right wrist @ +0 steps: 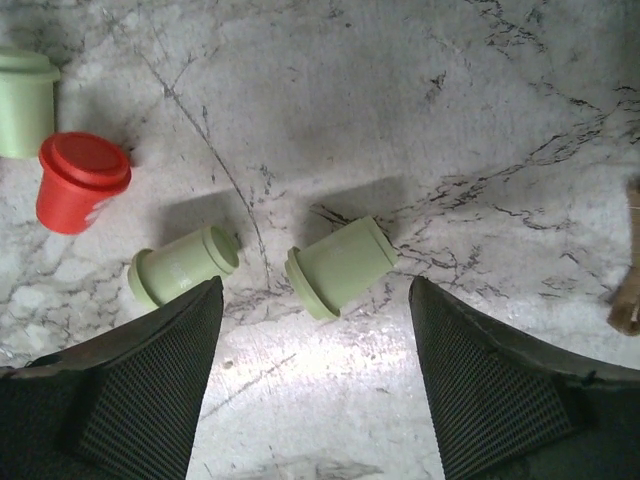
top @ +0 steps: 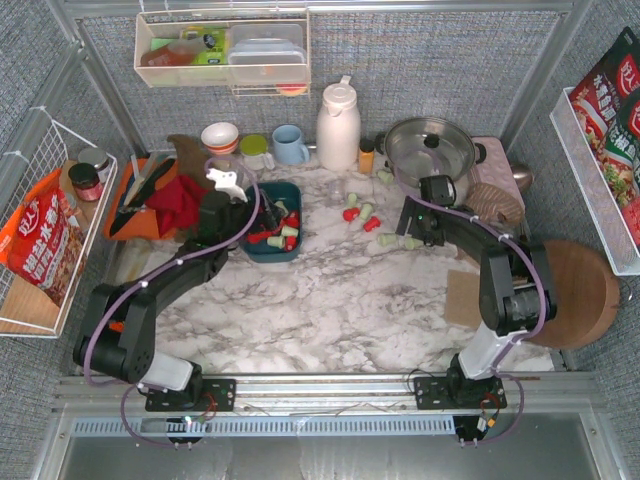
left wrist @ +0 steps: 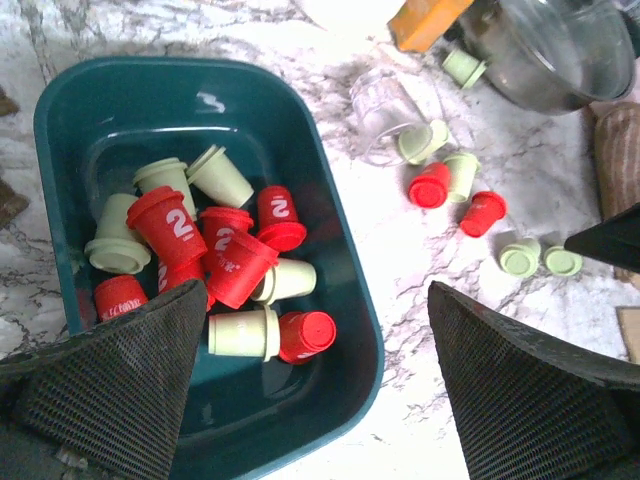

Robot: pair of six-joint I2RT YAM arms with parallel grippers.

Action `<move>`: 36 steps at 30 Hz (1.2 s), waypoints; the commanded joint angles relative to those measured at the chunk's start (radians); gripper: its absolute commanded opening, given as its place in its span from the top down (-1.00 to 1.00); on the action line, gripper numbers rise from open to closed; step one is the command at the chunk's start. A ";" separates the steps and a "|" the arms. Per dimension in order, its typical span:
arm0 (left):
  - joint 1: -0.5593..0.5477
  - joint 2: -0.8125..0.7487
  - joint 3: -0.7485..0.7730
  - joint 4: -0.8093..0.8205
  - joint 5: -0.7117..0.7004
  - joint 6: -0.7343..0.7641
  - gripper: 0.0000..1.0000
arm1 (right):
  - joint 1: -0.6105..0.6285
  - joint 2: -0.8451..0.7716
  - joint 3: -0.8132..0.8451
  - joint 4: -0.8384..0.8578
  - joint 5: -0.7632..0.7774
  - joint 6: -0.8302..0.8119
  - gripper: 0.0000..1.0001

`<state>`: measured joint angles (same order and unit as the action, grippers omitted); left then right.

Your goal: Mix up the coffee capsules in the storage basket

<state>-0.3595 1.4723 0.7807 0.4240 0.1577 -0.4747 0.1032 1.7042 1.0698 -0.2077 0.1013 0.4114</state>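
Note:
The teal storage basket (top: pixel 273 250) sits left of centre on the marble table and holds several red and mint coffee capsules (left wrist: pixel 235 265). Its rim shows in the left wrist view (left wrist: pixel 345 300). More capsules (top: pixel 358 212) lie loose on the table to its right. My left gripper (top: pixel 243 222) is open and empty. In the left wrist view it (left wrist: pixel 315 330) straddles the basket's near right wall. My right gripper (top: pixel 412 228) is open and empty above two mint capsules on their sides (right wrist: pixel 340 265) (right wrist: pixel 185 263). A red capsule (right wrist: pixel 80 180) stands to their left.
A clear glass (left wrist: pixel 385 110) lies among the loose capsules. A steel pot (top: pixel 430 150), an orange bottle (top: pixel 367 155), a white flask (top: pixel 338 125) and a blue mug (top: pixel 290 145) stand behind. An orange tray (top: pixel 125 222) with a red cloth is left, a round wooden board (top: pixel 580 295) right.

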 commanded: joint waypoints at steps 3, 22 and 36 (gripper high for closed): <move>-0.008 -0.050 -0.011 0.055 0.026 -0.002 -0.99 | 0.007 0.011 0.086 -0.178 -0.033 -0.175 -0.61; -0.025 -0.078 -0.040 0.067 0.057 -0.013 -0.99 | -0.023 0.250 0.309 -0.363 -0.177 -0.576 -0.51; -0.035 -0.075 -0.029 0.054 0.060 -0.006 -0.99 | -0.029 0.139 0.227 -0.296 -0.269 -0.574 0.53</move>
<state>-0.3885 1.3949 0.7399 0.4618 0.2100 -0.4896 0.0631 1.9274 1.3457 -0.5522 -0.1070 -0.1696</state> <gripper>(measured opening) 0.995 0.454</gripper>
